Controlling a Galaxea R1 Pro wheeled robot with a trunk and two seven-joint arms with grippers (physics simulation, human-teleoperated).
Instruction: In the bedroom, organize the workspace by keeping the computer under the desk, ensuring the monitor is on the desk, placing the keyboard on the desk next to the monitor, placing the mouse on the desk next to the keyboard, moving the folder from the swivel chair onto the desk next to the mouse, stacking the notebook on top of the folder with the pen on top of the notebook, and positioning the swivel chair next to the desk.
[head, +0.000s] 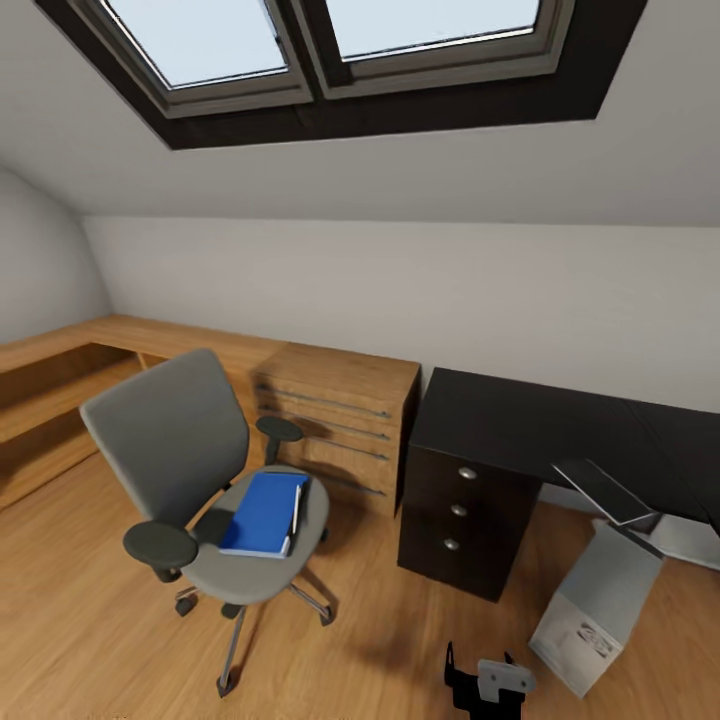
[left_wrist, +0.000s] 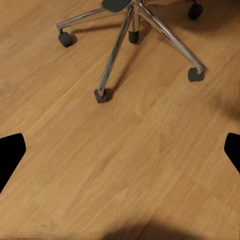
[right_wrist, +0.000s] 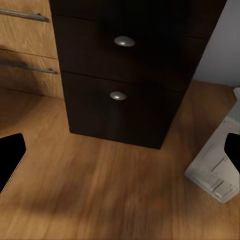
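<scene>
Under the sloped ceiling and skylight (head: 330, 45), the head view takes in a grey padded swivel chair (head: 190, 450) with black armrests, standing on wood-plank floor (head: 70, 600) well apart from the desk (head: 530, 415). A thick bright blue folder (head: 265, 512) with white page edges lies flat on the seat. The desk has a glossy black top and a black drawer unit (head: 460, 515) with three round metal knobs; just beside it stands a wooden chest of drawers (head: 340, 420) with long bar handles, joined to light wooden shelving (head: 50, 390) along the wall. A light grey, box-shaped computer (head: 598, 610) stands tilted on the floor near the desk's edge, with a thin flat grey panel (head: 605, 490) above it. Open floor lies between chair and drawer unit.

Left wrist view: the chair's chrome five-star base (left_wrist: 125, 40) and black castors sit on bare planks, with clear floor nearer the camera. The left gripper (left_wrist: 120, 155) has its dark fingertips wide apart, holding nothing.

Right wrist view: the drawer unit's smooth black fronts face the camera, the computer's grey corner at one side. The right gripper (right_wrist: 122, 155) is likewise spread, holding nothing.
</scene>
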